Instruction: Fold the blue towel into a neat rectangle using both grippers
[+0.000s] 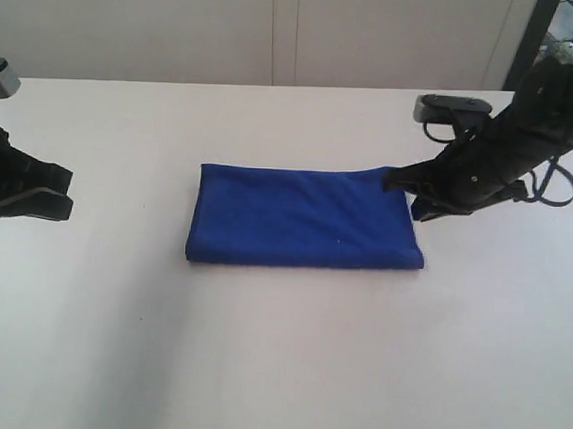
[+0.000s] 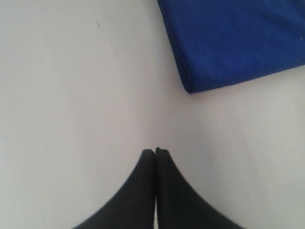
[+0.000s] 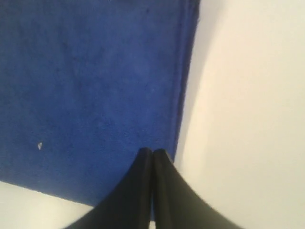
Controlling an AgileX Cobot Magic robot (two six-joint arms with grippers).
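The blue towel (image 1: 305,220) lies folded in a flat rectangle at the middle of the white table (image 1: 262,364). My right gripper (image 1: 398,192) reaches in from the right to the towel's far right corner, which rises slightly toward it. In the right wrist view this gripper (image 3: 152,150) is shut just inside the towel's hem (image 3: 183,95), with no cloth visible between the fingers. My left gripper (image 1: 69,193) rests at the table's left side, well apart from the towel. It (image 2: 155,150) is shut and empty over bare table, the towel's corner (image 2: 190,86) ahead of it.
A grey part of my left arm shows at the far left edge of the table. A black frame post (image 1: 538,35) stands at the back right, with loose cables (image 1: 556,186) hanging by the right arm. A wall closes off the far side.
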